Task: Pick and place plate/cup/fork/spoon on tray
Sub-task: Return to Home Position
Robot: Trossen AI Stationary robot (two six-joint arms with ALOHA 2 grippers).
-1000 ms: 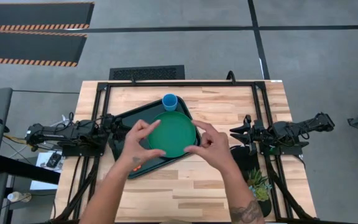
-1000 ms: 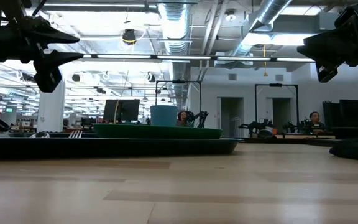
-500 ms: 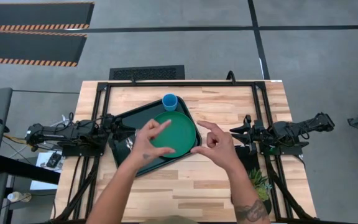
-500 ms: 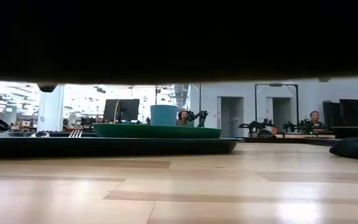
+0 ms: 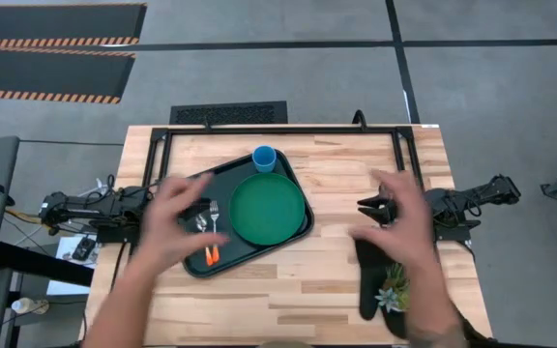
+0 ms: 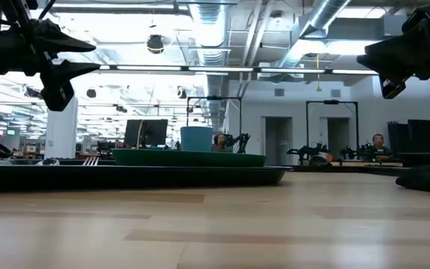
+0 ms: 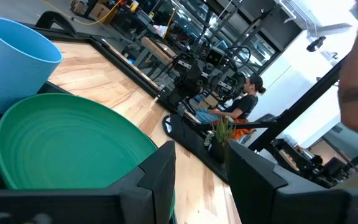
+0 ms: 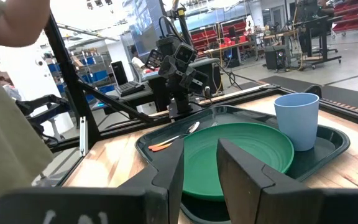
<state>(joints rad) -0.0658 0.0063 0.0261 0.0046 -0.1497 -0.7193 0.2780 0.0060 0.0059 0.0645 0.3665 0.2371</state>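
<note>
The dark tray (image 5: 293,237) lies left of the table's middle. On it are the green plate (image 5: 267,208), the light blue cup (image 5: 264,158) standing at the plate's far edge, the spoon (image 5: 201,224) and the orange-handled fork (image 5: 212,246) side by side to the plate's left. My left gripper (image 7: 197,149) hovers level at the tray's left end, open and empty. My right gripper (image 8: 199,146) hovers level to the right of the tray (image 8: 328,152), also open and empty, facing the plate (image 8: 241,149) and the cup (image 8: 297,118).
A person's two arms reach in from the near edge, one hand (image 5: 174,227) over the tray's left end, the other (image 5: 399,217) in front of my right gripper. A black oven mitt (image 5: 370,275) and a small plant (image 5: 395,290) lie near the right front. Black frame rails (image 5: 278,130) border the table.
The person's hands have moved away from over the plate and drawn apart, one toward the table's left, the other toward its right. This has uncovered the fork and the spoon on the tray. The plate stays flat on the tray.
</note>
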